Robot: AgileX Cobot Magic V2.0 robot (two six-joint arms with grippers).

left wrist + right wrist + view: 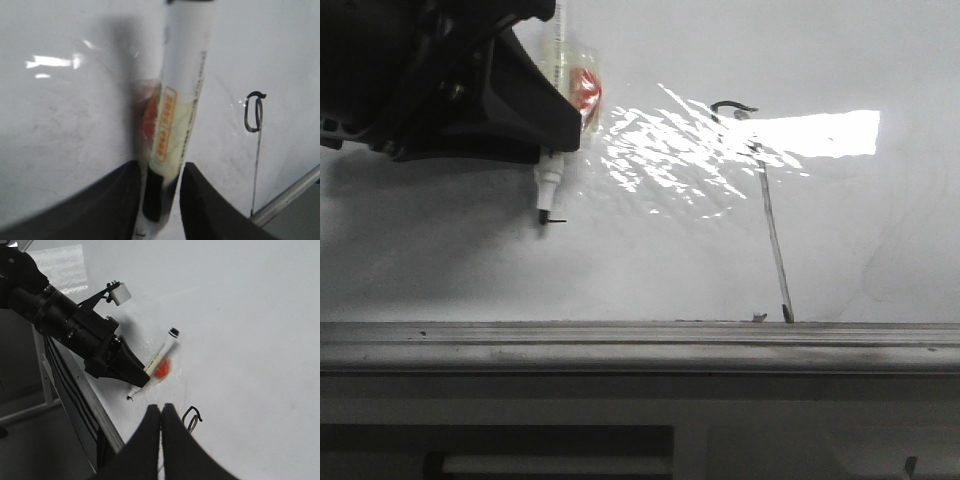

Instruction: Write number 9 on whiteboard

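Front view: my left gripper clamps a white marker, tip touching the whiteboard toward its left side, beside a tiny black dash. The number 9 stands well right of the tip, tail reaching the grey ledge on the lower edge. My right gripper hangs pinched together, empty. Judgement: the marker is being set onto the board by its red magnet; next, let go and leave it there.
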